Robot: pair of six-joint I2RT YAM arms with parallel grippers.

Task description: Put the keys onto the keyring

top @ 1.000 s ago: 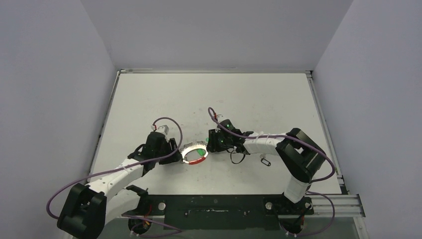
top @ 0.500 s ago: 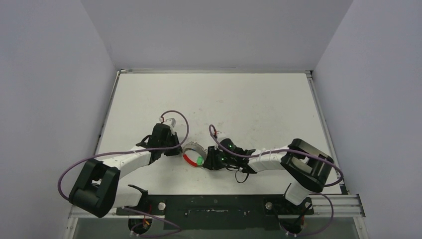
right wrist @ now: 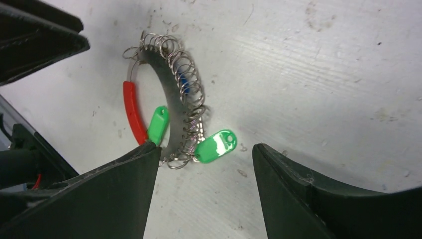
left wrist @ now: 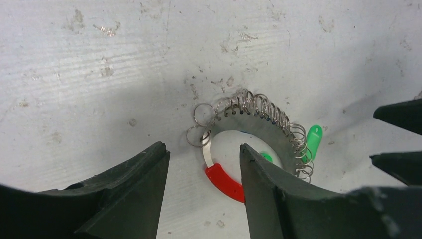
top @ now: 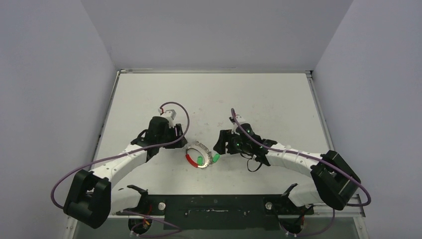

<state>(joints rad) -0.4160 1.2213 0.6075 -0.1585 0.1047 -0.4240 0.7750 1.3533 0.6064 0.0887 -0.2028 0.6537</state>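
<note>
The keyring [top: 199, 155], a silvery coil loop with a red section [top: 190, 159], lies flat on the table between my two grippers. Two green-headed keys [top: 215, 158] hang on it: one on its right outer side, one [top: 200, 161] inside the loop. In the left wrist view the coil [left wrist: 263, 112], the red section [left wrist: 224, 180] and a green key [left wrist: 312, 141] lie just ahead of my open, empty left gripper [left wrist: 201, 152]. In the right wrist view the coil [right wrist: 186, 94], a green key [right wrist: 215, 146] and a second green key [right wrist: 158, 124] lie before my open, empty right gripper [right wrist: 206, 149]. A bit of blue [right wrist: 184, 82] shows under the coil.
The white table [top: 259, 99] is scuffed and walled on three sides. A black cable loop [top: 255, 165] hangs from the right arm. Left gripper [top: 179, 139] and right gripper [top: 219, 147] stand either side of the ring. The left fingers [right wrist: 35, 40] show in the right wrist view.
Both grippers were at the keyring near the front edge. They have drawn back, the right one up and to the right. The keyring now lies flat.
</note>
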